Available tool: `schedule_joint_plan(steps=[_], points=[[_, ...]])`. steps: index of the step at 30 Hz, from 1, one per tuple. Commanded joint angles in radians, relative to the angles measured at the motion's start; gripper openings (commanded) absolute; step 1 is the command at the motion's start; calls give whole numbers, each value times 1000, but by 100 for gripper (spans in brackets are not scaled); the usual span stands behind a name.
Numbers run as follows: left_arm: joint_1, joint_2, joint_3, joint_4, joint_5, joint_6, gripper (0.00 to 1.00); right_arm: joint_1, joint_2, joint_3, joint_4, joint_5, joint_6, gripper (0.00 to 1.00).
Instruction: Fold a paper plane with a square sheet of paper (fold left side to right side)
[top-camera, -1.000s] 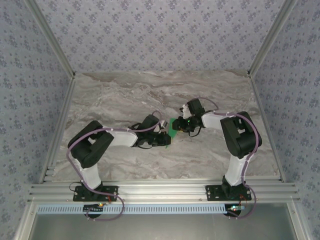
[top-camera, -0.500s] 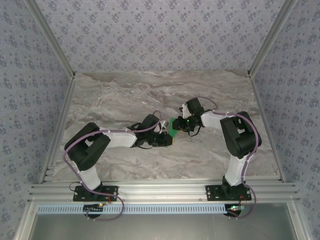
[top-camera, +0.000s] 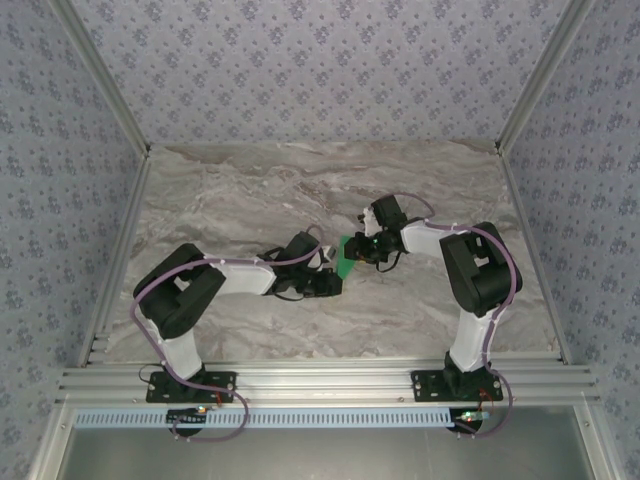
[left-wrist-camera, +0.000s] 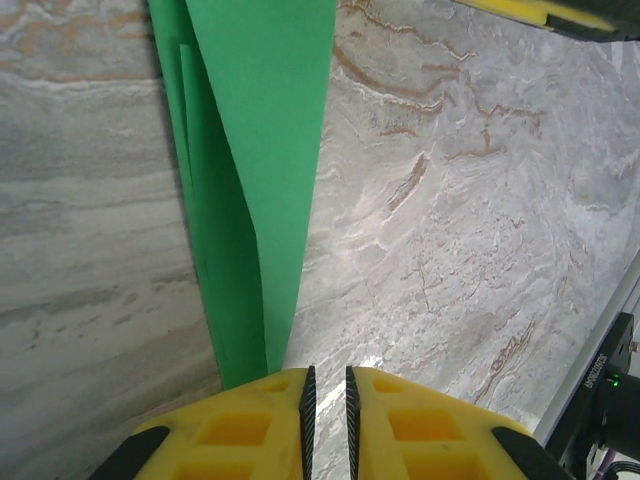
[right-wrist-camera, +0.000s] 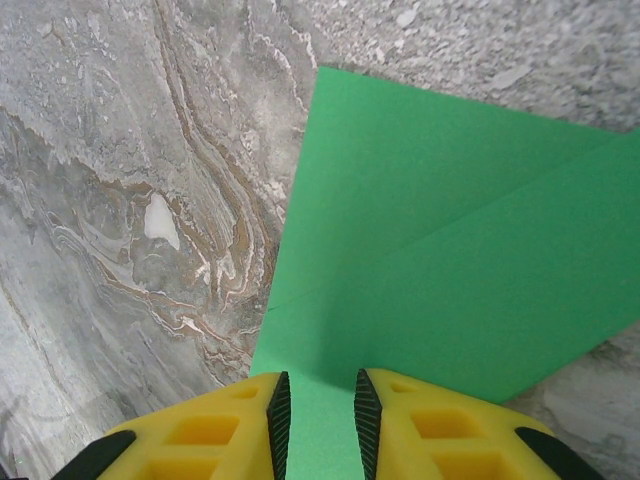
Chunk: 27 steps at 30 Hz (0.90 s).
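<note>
The green paper (top-camera: 346, 260) lies folded on the marble between the two grippers. In the left wrist view it is a long narrow strip of stacked layers (left-wrist-camera: 255, 150) running from the top edge down under my left gripper's left finger. My left gripper (top-camera: 333, 284) (left-wrist-camera: 327, 385) has its jaws a thin slit apart, with only marble showing between them. In the right wrist view the paper (right-wrist-camera: 450, 230) shows a diagonal crease and a pointed corner. My right gripper (top-camera: 364, 250) (right-wrist-camera: 318, 400) stands over its near edge, jaws slightly apart, paper flat beneath the gap.
The marble tabletop (top-camera: 250, 190) stretches bare behind and to both sides, bounded by aluminium rails (top-camera: 320, 380) in front and patterned walls. One yellow finger of the right gripper (left-wrist-camera: 540, 10) peeks in at the top of the left wrist view.
The left arm's elbow has swung slightly out and back, and its gripper has edged a little. The paper and the right gripper stay where they were.
</note>
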Motion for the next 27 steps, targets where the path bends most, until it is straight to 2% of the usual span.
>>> schedule_joint_plan(steps=[1, 13, 27], points=[[-5, 17, 23, -30, -24, 22, 18, 6, 36, 4, -68, 74, -24, 29], [-6, 10, 10, -44, -54, 22, 18, 7, 38, 9, -80, 80, -29, 29], [-5, 14, -29, -24, -40, 9, 17, 4, 45, 20, -93, 85, -34, 30]])
